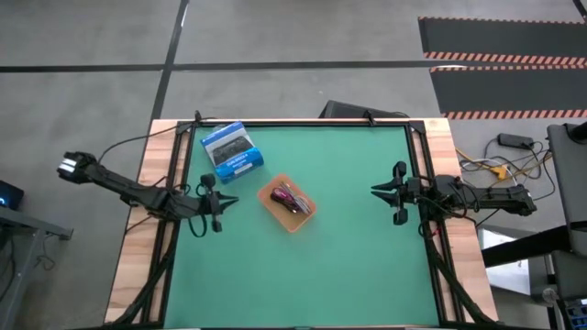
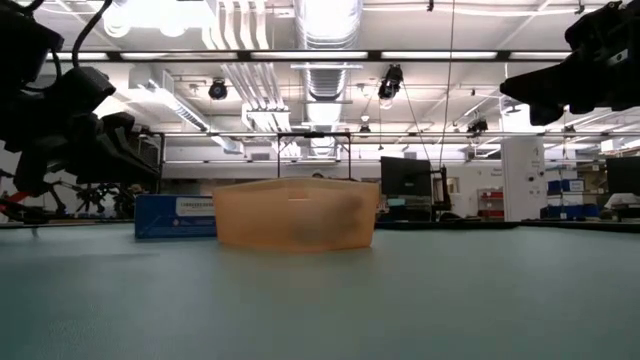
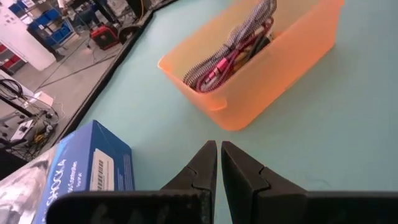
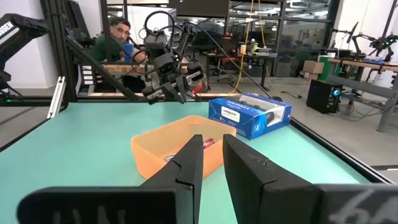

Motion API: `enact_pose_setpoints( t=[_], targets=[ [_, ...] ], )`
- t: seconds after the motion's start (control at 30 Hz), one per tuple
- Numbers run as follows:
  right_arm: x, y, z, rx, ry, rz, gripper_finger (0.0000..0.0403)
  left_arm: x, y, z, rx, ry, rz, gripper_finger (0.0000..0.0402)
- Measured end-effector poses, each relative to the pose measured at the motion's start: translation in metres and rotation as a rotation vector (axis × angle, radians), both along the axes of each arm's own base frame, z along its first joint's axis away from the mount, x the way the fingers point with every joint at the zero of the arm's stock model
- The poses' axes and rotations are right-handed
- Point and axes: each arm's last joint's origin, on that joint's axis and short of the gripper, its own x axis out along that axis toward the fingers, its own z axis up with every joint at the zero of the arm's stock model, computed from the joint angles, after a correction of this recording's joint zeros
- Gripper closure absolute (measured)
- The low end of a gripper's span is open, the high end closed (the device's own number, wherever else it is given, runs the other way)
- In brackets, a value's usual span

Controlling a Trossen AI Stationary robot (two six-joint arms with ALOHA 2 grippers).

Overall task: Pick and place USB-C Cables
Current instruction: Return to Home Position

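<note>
The orange tray point(image 1: 287, 203) stands mid-table, a little left of centre. The USB-C cables point(image 3: 231, 51) lie bundled inside it: a pink-maroon one point(image 3: 219, 67) and a grey-white braided one point(image 3: 254, 20) show, and I cannot make out a third. Only the tray's wall point(image 2: 295, 214) shows in the low view. My left gripper point(image 3: 218, 145) hovers shut just left of the tray, pointing at it. My right gripper point(image 4: 212, 140) hovers near the table's right edge with a narrow gap between its fingers, pointing at the tray point(image 4: 176, 151) from far off.
A blue-and-white box point(image 1: 233, 151) lies at the far left of the green mat, behind the tray and close to my left arm point(image 1: 138, 191). Bare mat spreads between the tray and my right gripper point(image 1: 375, 191). A person point(image 4: 118, 38) sits beyond the table's left side.
</note>
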Motion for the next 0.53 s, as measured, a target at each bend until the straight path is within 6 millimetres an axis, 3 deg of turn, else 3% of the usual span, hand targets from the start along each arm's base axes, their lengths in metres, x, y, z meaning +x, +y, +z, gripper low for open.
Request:
enact_pose_setpoints(
  t=[0.53],
  targets=[
    [0.0000, 0.0000, 0.0000, 0.000, 0.000, 0.000, 0.0351, 0.0010, -0.0003, -0.0057, 0.018, 0.055, 0.000, 0.0393]
  ],
)
